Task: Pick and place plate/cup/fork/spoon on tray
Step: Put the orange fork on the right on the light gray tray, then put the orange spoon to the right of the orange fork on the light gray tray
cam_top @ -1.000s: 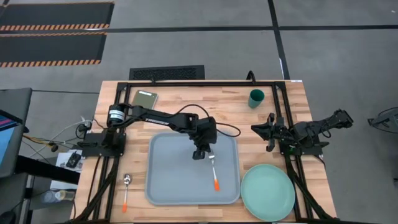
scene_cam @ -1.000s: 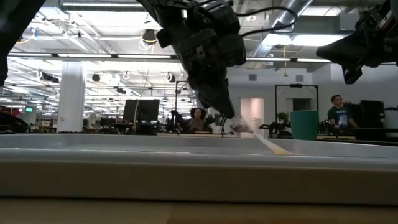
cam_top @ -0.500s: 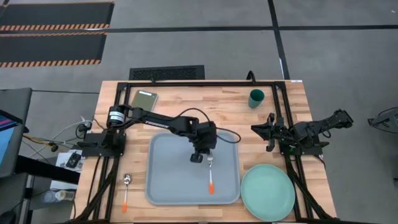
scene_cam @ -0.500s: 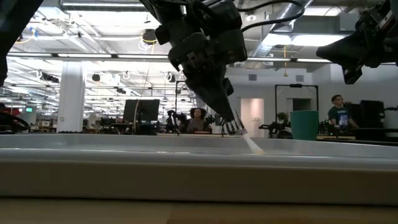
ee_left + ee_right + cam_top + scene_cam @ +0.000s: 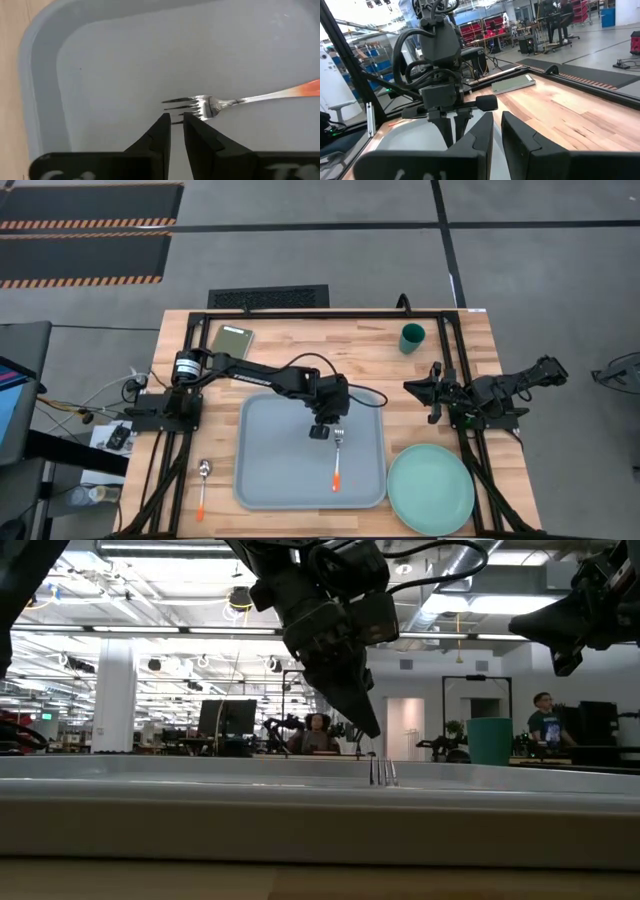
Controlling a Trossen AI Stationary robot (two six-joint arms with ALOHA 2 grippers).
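Note:
The fork [image 5: 337, 460] lies flat on the tray [image 5: 275, 465], tines toward the far edge and orange handle toward the near edge. My left gripper [image 5: 323, 434] hangs just above the tines, slanting down. Its fingers [image 5: 176, 117] stand a narrow gap apart with nothing between them; in the low view its tip [image 5: 372, 730] is clear of the tines [image 5: 381, 773]. The spoon [image 5: 203, 485] lies on the table left of the tray. The plate [image 5: 430, 488] lies right of it, and the cup [image 5: 412, 337] stands at the far right. My right gripper [image 5: 412, 388] waits at the right, level, slightly open.
An olive-green pad [image 5: 233, 338] lies at the table's far left. The black frame rails run along the table's sides and far edge. The cup [image 5: 489, 740] shows behind the tray's rim [image 5: 200, 775] in the low view, and people sit in the room beyond.
My left gripper has let go of the fork and rolled a little while staying over the same spot. The fork's tine end, held raised before, has dropped onto the tray. Its handle has swung slightly toward the table's left, so it now lies straight.

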